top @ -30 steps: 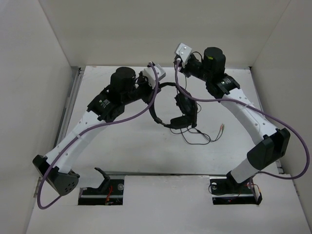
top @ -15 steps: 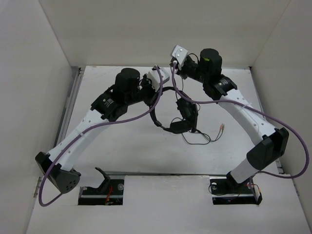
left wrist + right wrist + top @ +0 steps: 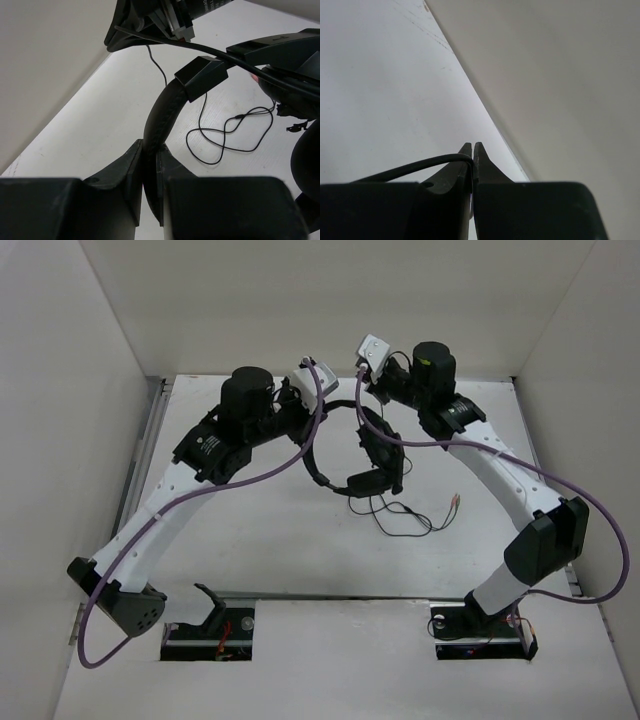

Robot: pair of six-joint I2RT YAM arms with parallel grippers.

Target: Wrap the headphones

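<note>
Above the bench (image 3: pixel 250 550), the left end effector (image 3: pixel 150 154) clamps the headphones (image 3: pixel 380 455) by the band (image 3: pixel 160 110); the right end effector (image 3: pixel 472 148), just alongside, pinches their cable (image 3: pixel 420 163)

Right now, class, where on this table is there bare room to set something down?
Free: the near middle of the table, between the left arm and the cable; also the far right corner. Crowded: the centre, under the headphones, down to the plugs.
</note>
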